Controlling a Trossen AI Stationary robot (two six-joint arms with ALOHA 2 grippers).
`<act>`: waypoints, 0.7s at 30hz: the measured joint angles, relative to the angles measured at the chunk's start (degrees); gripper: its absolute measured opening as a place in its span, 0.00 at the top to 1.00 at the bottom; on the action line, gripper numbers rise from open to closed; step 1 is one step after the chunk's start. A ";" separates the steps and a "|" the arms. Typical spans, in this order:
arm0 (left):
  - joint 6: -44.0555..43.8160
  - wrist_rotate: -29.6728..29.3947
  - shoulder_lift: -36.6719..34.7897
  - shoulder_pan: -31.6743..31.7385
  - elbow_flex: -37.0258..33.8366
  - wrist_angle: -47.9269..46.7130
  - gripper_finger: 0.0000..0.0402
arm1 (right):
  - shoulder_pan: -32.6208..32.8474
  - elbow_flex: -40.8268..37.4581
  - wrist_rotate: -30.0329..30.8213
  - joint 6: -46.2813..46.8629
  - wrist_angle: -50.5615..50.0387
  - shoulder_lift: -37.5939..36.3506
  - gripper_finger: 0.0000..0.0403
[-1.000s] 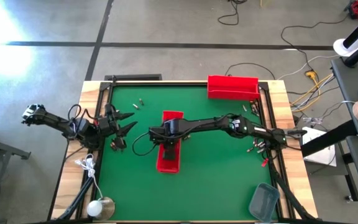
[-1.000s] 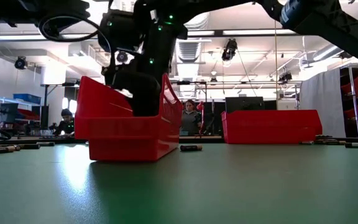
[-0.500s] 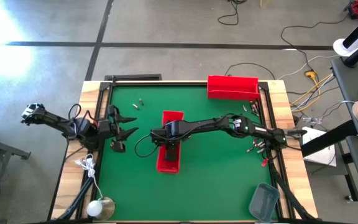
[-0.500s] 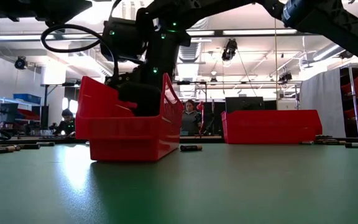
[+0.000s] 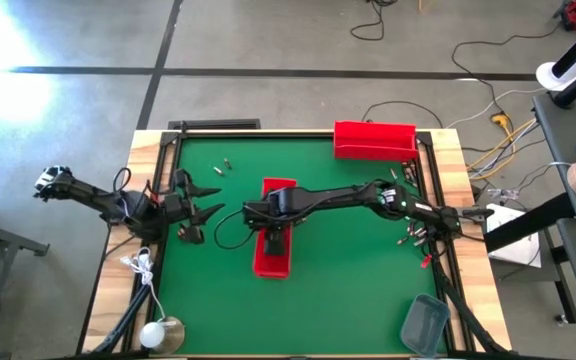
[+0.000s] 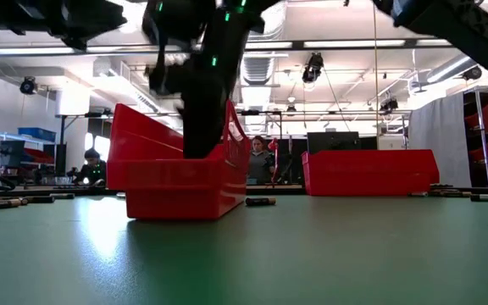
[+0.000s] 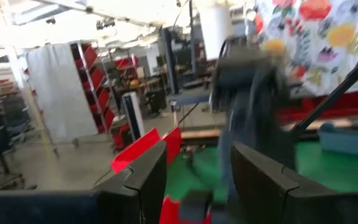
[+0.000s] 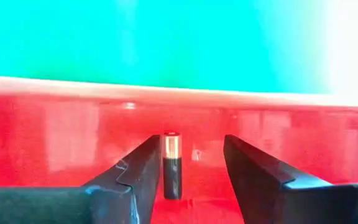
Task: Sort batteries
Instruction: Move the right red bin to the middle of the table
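A long red bin (image 5: 272,255) lies mid-table. My right gripper (image 8: 194,146) hangs over it, pointing steeply down, open. One small battery (image 8: 171,165), dark with a silvery-orange end, lies on the bin's red floor between the fingers, close beside one finger (image 8: 138,171); I cannot tell whether it touches. In the low view the right gripper (image 6: 202,127) shows behind the bin's wall (image 6: 176,182). My left gripper (image 5: 211,198) waits open at the table's left edge, holding nothing. Loose batteries (image 5: 225,165) lie on the green mat.
A second red bin (image 5: 373,140) stands at the far right. More batteries (image 5: 413,235) lie along the right edge, and one (image 6: 260,202) lies beside the middle bin. A grey tray (image 5: 425,322) sits at the near right corner. Cables run along the table's frame.
My right gripper has risen a little, coming up out of the middle red bin; the bin stays where it was.
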 joint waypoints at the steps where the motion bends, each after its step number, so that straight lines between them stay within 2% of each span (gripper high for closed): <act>1: -0.09 -0.81 0.01 0.00 0.00 -0.40 0.61 | 0.14 0.03 0.00 -0.03 -0.49 -0.78 0.56; 9: -3.26 -1.74 0.29 0.07 -0.02 -0.92 0.61 | 1.73 -0.11 -0.02 0.73 -5.41 -7.88 0.54; 13: -6.92 -1.64 0.26 0.07 -0.02 -3.76 0.61 | 1.42 -3.79 -0.07 1.16 -5.90 -12.31 0.54; 16: -8.61 -1.64 0.26 0.07 0.09 -6.97 0.61 | 0.36 -9.65 1.27 3.78 -5.22 -16.85 0.53; 21: -11.35 -1.59 0.27 0.07 1.55 -12.64 0.61 | -0.98 -25.27 9.09 10.46 -0.16 -26.72 0.52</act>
